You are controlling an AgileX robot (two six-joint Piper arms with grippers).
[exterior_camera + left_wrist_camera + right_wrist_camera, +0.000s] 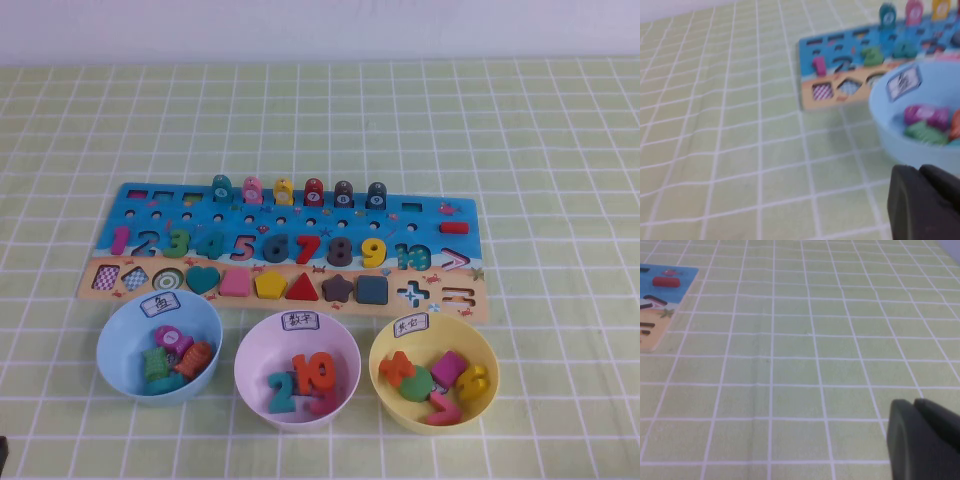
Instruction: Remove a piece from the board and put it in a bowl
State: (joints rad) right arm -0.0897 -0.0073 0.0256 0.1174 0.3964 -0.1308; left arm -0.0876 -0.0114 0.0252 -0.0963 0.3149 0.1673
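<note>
The magenta numeral "1" piece [120, 240] lies in its slot at the far left of the board [400, 212]; it also shows in the left wrist view [818, 65]. The pale pink bowl [250, 350], with a white label on its rim, stands in front of the board's middle and holds several number pieces. My left gripper [919, 172] is shut and empty, low over the cloth off to the front left of the light blue bowl [890, 125]. My right gripper [914, 407] is shut and empty over bare cloth, to the right of the board's right end [665, 285]. Only a bit of my left gripper shows in the high view.
The light blue bowl [115, 335] with fish pieces stands at the front left, and the yellow bowl [385, 350] with shape pieces at the front right. Several ring pegs [284, 190] stand upright along the board's far edge. A green checked cloth [540, 140] covers the table.
</note>
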